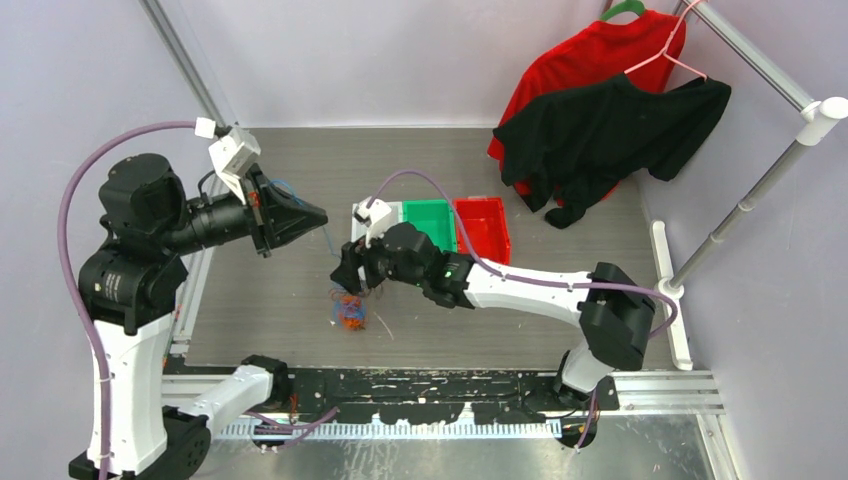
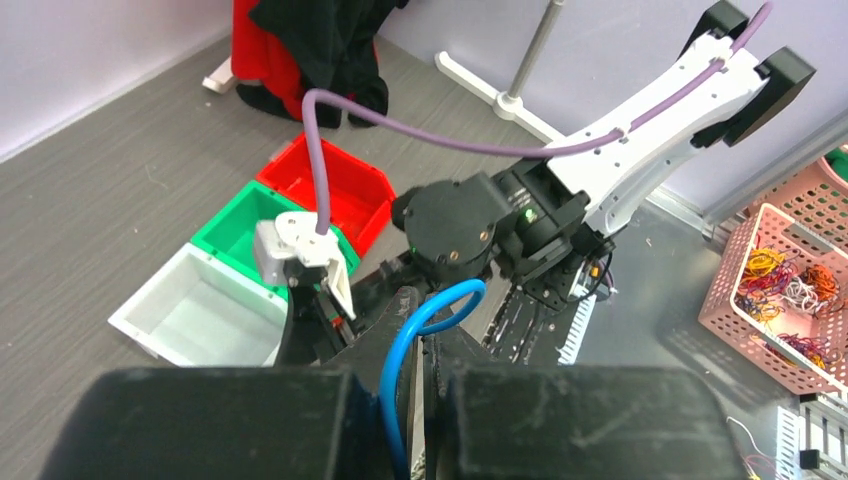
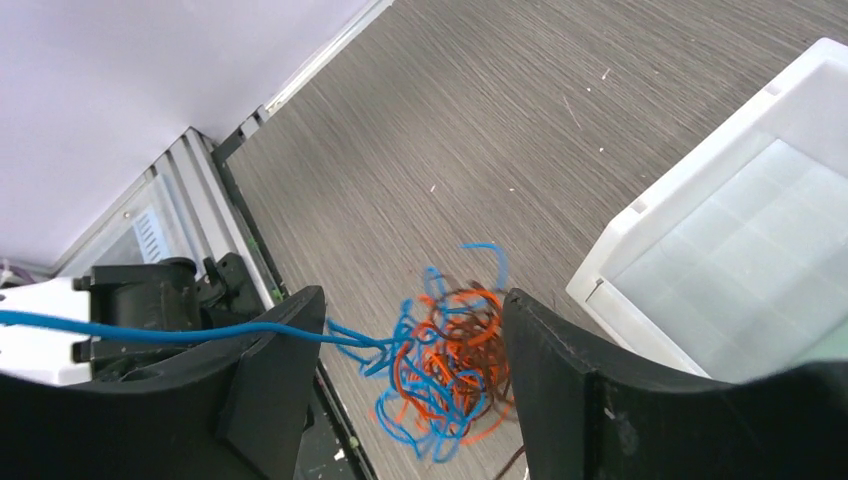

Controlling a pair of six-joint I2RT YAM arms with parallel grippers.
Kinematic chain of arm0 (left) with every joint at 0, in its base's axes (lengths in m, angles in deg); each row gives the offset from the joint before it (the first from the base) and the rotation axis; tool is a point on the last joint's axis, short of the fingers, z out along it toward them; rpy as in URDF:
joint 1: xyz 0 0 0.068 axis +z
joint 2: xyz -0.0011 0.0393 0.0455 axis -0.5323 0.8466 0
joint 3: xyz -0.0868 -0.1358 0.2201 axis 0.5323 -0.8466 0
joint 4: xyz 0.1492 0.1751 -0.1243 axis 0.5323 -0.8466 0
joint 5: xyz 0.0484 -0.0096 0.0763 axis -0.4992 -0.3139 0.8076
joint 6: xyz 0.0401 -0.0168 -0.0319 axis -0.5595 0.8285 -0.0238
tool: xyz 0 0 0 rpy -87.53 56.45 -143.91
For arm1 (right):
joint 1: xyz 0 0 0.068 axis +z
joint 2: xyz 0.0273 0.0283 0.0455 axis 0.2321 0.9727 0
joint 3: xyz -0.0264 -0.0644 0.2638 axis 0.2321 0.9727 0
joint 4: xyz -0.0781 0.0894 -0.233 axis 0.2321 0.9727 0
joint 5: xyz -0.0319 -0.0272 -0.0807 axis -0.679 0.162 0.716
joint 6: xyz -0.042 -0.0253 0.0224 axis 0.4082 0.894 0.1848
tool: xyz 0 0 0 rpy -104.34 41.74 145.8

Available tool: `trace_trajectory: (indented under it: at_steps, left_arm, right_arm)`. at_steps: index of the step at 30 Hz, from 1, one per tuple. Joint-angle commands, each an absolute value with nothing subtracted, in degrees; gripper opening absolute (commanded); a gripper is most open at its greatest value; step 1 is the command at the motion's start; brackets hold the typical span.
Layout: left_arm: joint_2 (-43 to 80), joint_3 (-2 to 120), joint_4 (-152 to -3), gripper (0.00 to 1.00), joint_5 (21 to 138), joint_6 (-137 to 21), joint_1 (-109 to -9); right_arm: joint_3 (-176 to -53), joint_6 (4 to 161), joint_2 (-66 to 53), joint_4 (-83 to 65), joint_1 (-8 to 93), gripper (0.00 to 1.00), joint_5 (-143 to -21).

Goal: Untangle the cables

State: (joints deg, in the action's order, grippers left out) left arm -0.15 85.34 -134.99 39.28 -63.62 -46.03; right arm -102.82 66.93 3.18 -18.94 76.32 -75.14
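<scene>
Starting at the left: left gripper (image 1: 312, 215) raised high, clamped shut on a blue cable (image 2: 388, 400), with that strand drawn in a line down to the cables (image 3: 450, 370). Lying on the surface (image 3: 480, 120) near the white bin (image 3: 640, 240), a knot of blue, orange and dark loops. Hovering right above that knot with jaws apart, one to each side: right gripper (image 3: 412, 310). Probably about pinning the bundle while teasing the blue strand out. Best done by lowering squarely, closing on orange and dark loops only, leaving the blue one outside the jaws, then drawing leftward slowly, easing off at any lifting of the whole knot.
</scene>
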Motion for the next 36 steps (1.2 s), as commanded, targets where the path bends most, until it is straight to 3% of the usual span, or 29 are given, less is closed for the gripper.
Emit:
trace_trajectory:
  at_steps: [1, 17, 36]
  left_arm:
    - [0.4, 89.4, -131.5, 0.0, 38.8, -61.8, -46.1]
    - [-1.2, 97.0, -125.5, 0.0, 44.7, -64.9, -46.1]
    - [-3.8, 100.3, -117.0, 0.0, 55.3, -70.1, -46.0]
  right_arm:
    - [-102.1, 65.5, 5.1, -25.4, 76.7, 0.7, -70.7]
    - [-96.6, 62.5, 9.4, -26.1, 78.0, 0.67, -68.4]
    - [-82.1, 61.8, -7.4, -18.7, 79.4, 0.63, -63.5]
